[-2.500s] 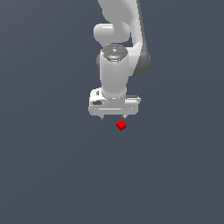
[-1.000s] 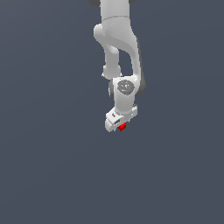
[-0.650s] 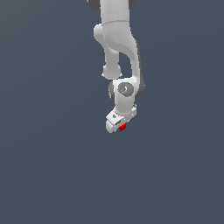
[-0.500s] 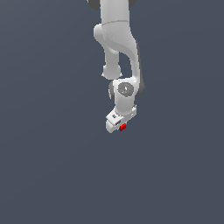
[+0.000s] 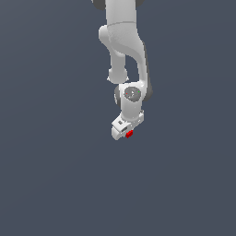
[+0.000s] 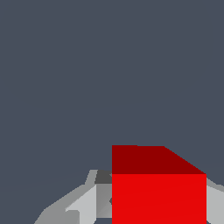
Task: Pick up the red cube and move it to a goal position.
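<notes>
**Cube between the fingers**

Where the arm ends, at about six o'clock from its wrist joint in the exterior view, the gripper sits with the cube touching its tip, at roughly four o'clock from the white hand body. In the wrist view the cube fills the near field, with a grey-white finger touching its one flank and a sliver of a second finger at the other, so the gripper is clenched on the cube.

Counted: one arm, one gripper, two fingers, one cube, which is the only red thing in view. No container shows in either view; the cube lies in nothing but the gripper's grasp.

The ground is a flat slate grey all round. Whether the cube rests on it or hangs clear of it cannot be told, since no shadow or edge marks the surface.
</notes>
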